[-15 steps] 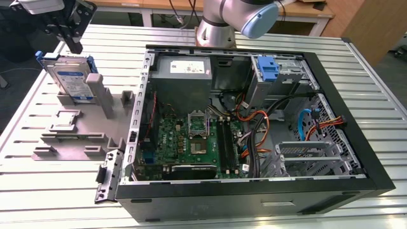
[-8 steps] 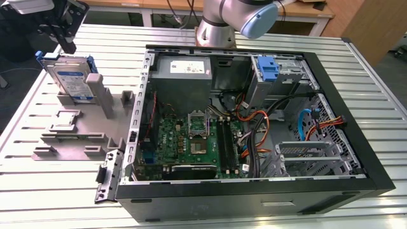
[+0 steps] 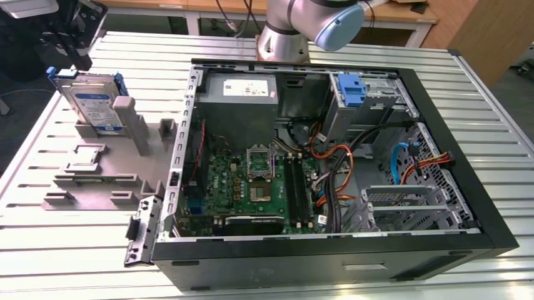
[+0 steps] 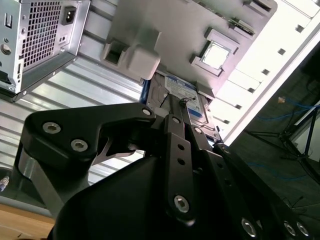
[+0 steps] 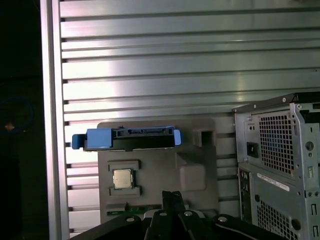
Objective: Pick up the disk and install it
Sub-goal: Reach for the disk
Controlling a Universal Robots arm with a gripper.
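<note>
**Black gripper [image 4: 180, 112] empty above the racked disk [image 3: 92, 103]**

Nearest the lens in both wrist views is the gripper's dark linkage. Its jaws look pressed together, pinching nothing. The disk, a silver-grey hard drive in a blue plastic carrier, stands on edge in a slot of the grey fixture block [image 3: 109, 181]. The block lies on the slatted aluminium table [image 3: 467, 125], at the exterior view's left of the open computer case [image 3: 292, 262].

In the exterior view the gripper hangs just above the disk's upper edge, near it but seemingly not touching. In the first wrist view the disk shows edge-on beyond the gripper's tip, with a small square processor chip [image 5: 122, 178] seated in the block between them.

I judge the disk stiff, dense for its size and sensitive to knocks, with smooth metal faces and somewhat springy carrier rails. The exposed upper part, taken across the two flat faces, looks the soundest hold.
</note>
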